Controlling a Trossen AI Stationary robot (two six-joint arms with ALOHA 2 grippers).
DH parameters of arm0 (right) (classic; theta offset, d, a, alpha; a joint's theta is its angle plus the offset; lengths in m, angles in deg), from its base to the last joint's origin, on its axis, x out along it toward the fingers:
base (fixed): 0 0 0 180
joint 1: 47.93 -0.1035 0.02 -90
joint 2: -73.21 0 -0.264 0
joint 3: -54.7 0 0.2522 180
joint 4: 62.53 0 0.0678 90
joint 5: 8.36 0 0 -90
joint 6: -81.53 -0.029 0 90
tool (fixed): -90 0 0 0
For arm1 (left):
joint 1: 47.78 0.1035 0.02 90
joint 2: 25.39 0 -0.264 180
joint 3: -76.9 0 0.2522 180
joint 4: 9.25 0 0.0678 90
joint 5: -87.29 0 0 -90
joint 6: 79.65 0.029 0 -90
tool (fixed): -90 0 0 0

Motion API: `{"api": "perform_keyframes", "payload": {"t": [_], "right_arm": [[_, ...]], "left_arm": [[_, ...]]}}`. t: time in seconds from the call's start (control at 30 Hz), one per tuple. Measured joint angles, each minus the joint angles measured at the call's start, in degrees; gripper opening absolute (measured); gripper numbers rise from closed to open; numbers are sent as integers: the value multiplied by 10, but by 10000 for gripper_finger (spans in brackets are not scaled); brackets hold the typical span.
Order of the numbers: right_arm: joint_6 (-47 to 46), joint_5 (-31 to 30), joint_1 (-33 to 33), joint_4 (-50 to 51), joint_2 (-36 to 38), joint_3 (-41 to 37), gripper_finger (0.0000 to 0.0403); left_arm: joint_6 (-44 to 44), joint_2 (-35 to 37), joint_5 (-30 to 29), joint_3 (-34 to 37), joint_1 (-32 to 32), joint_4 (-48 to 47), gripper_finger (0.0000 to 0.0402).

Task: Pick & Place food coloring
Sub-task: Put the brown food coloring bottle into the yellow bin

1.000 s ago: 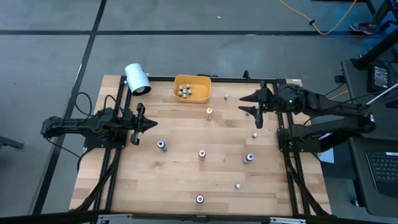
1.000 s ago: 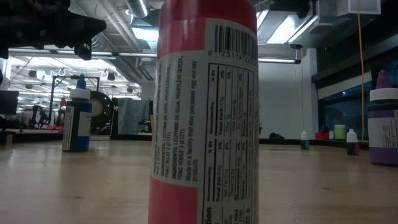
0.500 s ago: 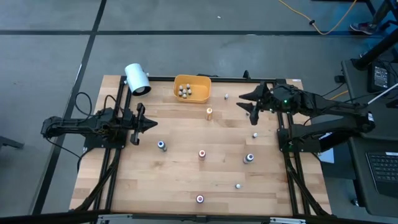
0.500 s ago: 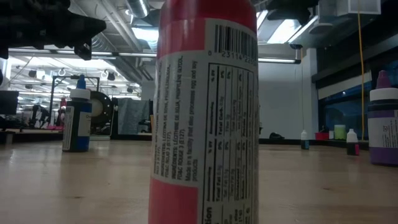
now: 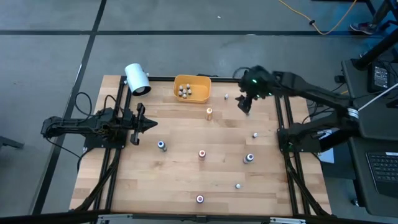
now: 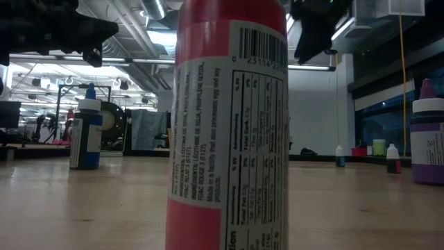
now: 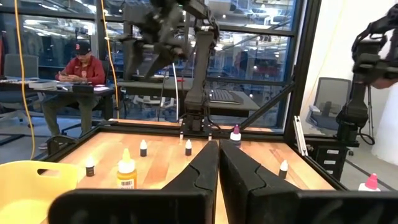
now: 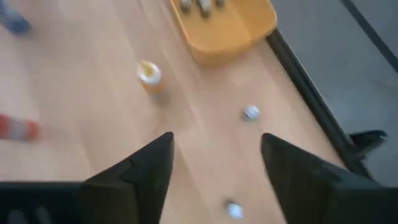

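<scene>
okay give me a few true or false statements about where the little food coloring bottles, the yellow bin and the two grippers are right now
1. The yellow bin already holds several food coloring bottles. True.
2. The right gripper is clamped on a bottle. False: its fingers are spread and empty, above the table near the white-capped bottle.
3. The left gripper is shut and holds nothing. True.
4. The orange-capped bottle lies inside the bin. False: it stands on the wood just in front of the bin.
5. The table is cleared of loose bottles. False: several are scattered across it, such as the blue-capped bottle.
</scene>
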Motion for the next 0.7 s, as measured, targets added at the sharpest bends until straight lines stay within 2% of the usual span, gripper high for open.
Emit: {"api": "perform_keyframes", "payload": {"t": [0.13,0.3,0.7], "right_arm": [[61,-7,46,-18,-64,32,301],[82,-8,90,-54,-126,39,349],[129,13,132,-71,-279,38,361]], "left_arm": [[0,0,0,0,0,0,13],[0,0,0,0,0,0,8],[0,0,0,0,0,0,8]]}}
